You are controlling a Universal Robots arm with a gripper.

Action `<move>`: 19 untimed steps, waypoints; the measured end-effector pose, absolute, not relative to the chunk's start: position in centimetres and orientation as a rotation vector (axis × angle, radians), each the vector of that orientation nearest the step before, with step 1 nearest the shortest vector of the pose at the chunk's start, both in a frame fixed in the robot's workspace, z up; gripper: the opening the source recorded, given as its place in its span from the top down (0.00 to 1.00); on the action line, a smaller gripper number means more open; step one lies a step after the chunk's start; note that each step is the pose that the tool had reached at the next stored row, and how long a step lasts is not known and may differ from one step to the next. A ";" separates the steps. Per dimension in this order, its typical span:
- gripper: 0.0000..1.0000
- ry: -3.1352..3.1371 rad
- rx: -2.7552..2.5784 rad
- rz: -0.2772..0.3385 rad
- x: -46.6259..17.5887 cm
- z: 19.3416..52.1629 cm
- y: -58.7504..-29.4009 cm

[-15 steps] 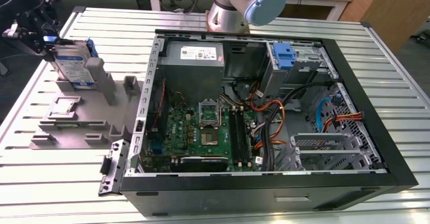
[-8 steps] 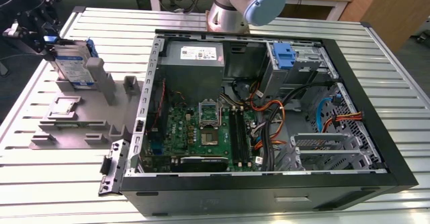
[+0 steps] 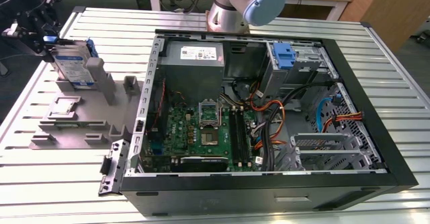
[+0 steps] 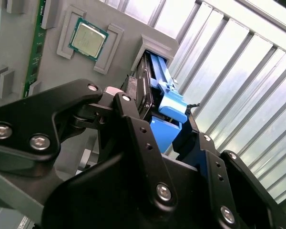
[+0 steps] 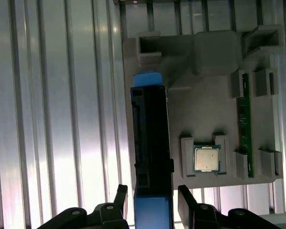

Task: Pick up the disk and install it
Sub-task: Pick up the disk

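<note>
Disk (image 3: 70, 65) stands on edge in a slot of the grey fixture (image 3: 94, 128), upper left of the exterior view. Gripper (image 5: 151, 191) straddles it, fingers (image 5: 121, 196) spread, with slim gaps either side in the first wrist view. Both wrist views add a CPU (image 5: 207, 159) and memory stick (image 5: 244, 124) on that fixture. The exterior view adds the open PC case (image 3: 255, 196).

The disk (image 3: 72, 65) stands upright in a slot of the grey holder (image 3: 87, 128), whose posts stand close against it, while open ribbed table (image 5: 52, 119) runs along one side. Inside the open case (image 3: 269, 196) the bay near the blue bracket (image 3: 285, 58) is hemmed by the power supply (image 3: 193, 55) and by cables (image 3: 272, 114) (orange and black, looping across the middle).
</note>
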State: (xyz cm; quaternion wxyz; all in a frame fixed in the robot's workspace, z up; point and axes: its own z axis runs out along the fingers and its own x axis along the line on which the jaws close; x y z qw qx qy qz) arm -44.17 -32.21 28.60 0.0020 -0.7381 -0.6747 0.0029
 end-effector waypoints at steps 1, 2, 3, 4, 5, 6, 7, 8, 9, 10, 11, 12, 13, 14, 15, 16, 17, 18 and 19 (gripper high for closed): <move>0.46 -2.117 -2.316 0.009 -44.2 28.6 -32.1; 0.46 -2.117 -2.316 0.009 -44.2 28.6 -32.0; 0.46 -2.116 -2.317 0.009 -44.2 28.6 -31.9; 0.46 -2.116 -2.317 0.009 -44.2 28.6 -31.9; 0.46 -2.116 -2.317 0.009 -44.2 28.6 -31.8; 0.46 -2.116 -2.317 0.009 -44.2 28.6 -31.8; 0.46 -2.116 -2.317 0.009 -44.2 28.6 -31.8; 0.46 -2.116 -2.317 0.009 -44.2 28.6 -31.8; 0.46 -2.116 -2.317 0.010 -44.2 28.6 -31.8; 0.46 -2.117 -2.317 0.010 -44.2 28.6 -31.8; 0.46 -2.117 -2.317 0.010 -44.2 28.6 -31.8; 0.47 -2.117 -2.318 0.010 -44.2 28.6 -31.8; 0.47 -2.117 -2.318 0.010 -44.2 28.6 -31.8; 0.55 -2.117 -2.317 0.010 -44.2 28.6 -31.8; 0.55 -2.117 -2.318 0.010 -44.2 28.6 -31.8; 0.55 -2.117 -2.318 0.010 -44.2 28.6 -31.8; 0.55 -2.117 -2.318 0.010 -44.2 28.6 -31.8; 0.55 -2.117 -2.318 0.010 -44.2 28.6 -31.8; 0.55 -2.117 -2.318 0.011 -44.2 28.6 -31.8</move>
